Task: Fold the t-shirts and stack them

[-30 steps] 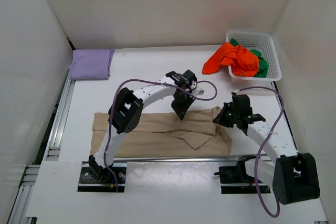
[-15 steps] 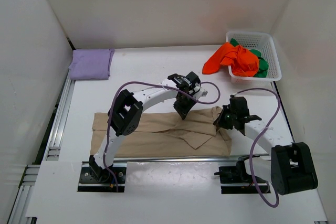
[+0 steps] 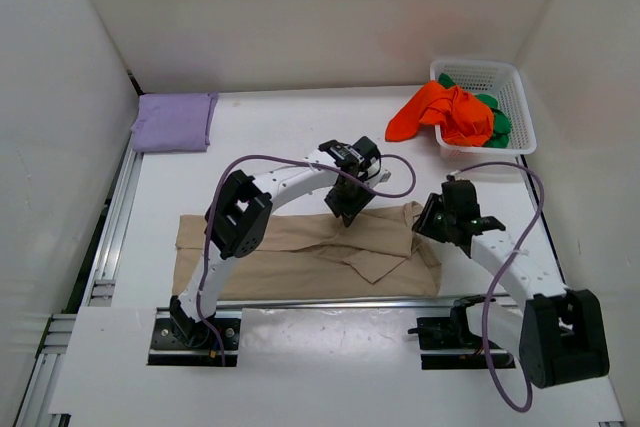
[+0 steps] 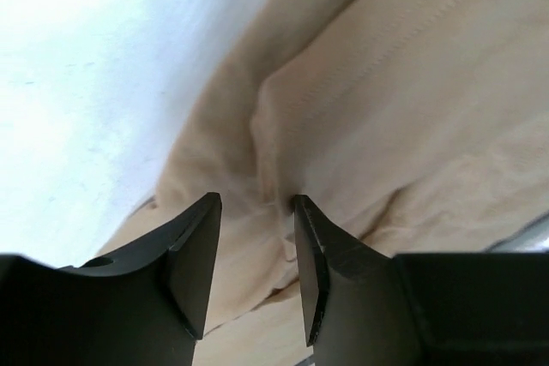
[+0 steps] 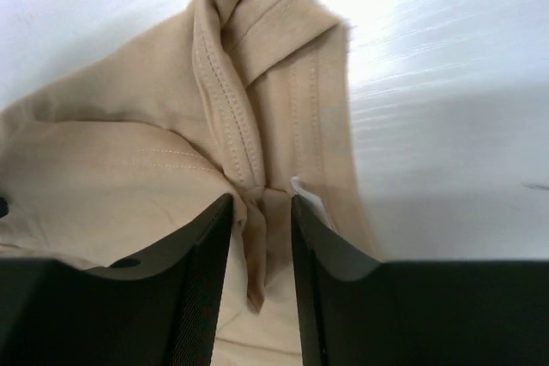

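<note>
The beige t-shirt (image 3: 300, 252) lies folded into a long band across the near part of the table. My left gripper (image 3: 347, 209) is low over its far edge, open, and the left wrist view shows a creased fold of the beige t-shirt (image 4: 412, 109) lying loose under the left gripper (image 4: 256, 203). My right gripper (image 3: 432, 222) is open at the shirt's right end. There the right gripper (image 5: 262, 203) straddles a hemmed fold (image 5: 232, 117) without pinching it. A folded lavender t-shirt (image 3: 175, 122) rests at the far left. The orange-red t-shirt (image 3: 440, 112) and the green one (image 3: 497, 122) are bunched in the basket.
A white mesh basket (image 3: 515, 82) stands at the far right corner, with the orange-red shirt spilling over its left rim onto the table. White walls enclose the table on three sides. A metal rail (image 3: 110, 237) runs along the left edge.
Both grippers were shut on the beige shirt a second ago and now stand open, the cloth let go onto the table. The arms have barely shifted.
</note>
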### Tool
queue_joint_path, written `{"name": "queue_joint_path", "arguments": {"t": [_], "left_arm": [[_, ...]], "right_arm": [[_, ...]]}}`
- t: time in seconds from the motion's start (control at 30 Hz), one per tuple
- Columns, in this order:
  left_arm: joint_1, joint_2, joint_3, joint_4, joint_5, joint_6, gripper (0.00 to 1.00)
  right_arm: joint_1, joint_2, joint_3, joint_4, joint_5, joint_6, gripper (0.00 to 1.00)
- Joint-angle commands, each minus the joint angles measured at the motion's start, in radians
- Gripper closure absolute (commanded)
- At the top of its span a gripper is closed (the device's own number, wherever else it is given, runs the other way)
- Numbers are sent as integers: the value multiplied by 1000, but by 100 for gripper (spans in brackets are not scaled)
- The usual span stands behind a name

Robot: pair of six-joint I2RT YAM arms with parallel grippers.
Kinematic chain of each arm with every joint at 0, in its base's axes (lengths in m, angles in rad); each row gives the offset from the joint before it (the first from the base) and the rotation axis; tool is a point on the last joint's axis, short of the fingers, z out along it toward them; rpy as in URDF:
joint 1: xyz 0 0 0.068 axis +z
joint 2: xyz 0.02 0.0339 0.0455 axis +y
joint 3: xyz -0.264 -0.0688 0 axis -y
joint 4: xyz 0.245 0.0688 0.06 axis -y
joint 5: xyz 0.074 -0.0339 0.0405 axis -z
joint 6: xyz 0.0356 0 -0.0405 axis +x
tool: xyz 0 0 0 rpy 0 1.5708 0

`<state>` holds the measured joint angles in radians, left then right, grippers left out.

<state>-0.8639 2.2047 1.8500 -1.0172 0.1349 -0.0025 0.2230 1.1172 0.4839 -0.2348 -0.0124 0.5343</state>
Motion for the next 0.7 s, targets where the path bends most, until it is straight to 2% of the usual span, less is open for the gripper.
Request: {"name": "queue_joint_path", "arguments": {"t": [0.0, 0.17, 0.27, 0.37, 0.4, 0.5, 0.53, 0.67], "left_arm": [[0, -95, -4, 2, -96, 2, 49], [61, -201, -61, -23, -132, 2, 46], [146, -321, -178, -23, -206, 2, 42], [293, -443, -332, -1, -297, 2, 42], [392, -494, -374, -1, -317, 2, 44], [552, -565, -535, 48, -383, 2, 46], [650, -580, -611, 64, -399, 2, 47], [828, -619, -782, 179, -445, 2, 47]], "right_arm": [[-1, -94, 90, -118, 124, 3, 61], [-1, -119, 171, -351, 147, 44, 64], [21, -119, 180, -463, 129, 101, 67], [48, -149, 124, -511, 138, 205, 72], [49, -161, 101, -511, 128, 235, 74], [93, -192, 3, -480, 115, 347, 77], [105, -192, -17, -471, 115, 371, 79], [165, -84, -39, -428, 132, 420, 79]]}}
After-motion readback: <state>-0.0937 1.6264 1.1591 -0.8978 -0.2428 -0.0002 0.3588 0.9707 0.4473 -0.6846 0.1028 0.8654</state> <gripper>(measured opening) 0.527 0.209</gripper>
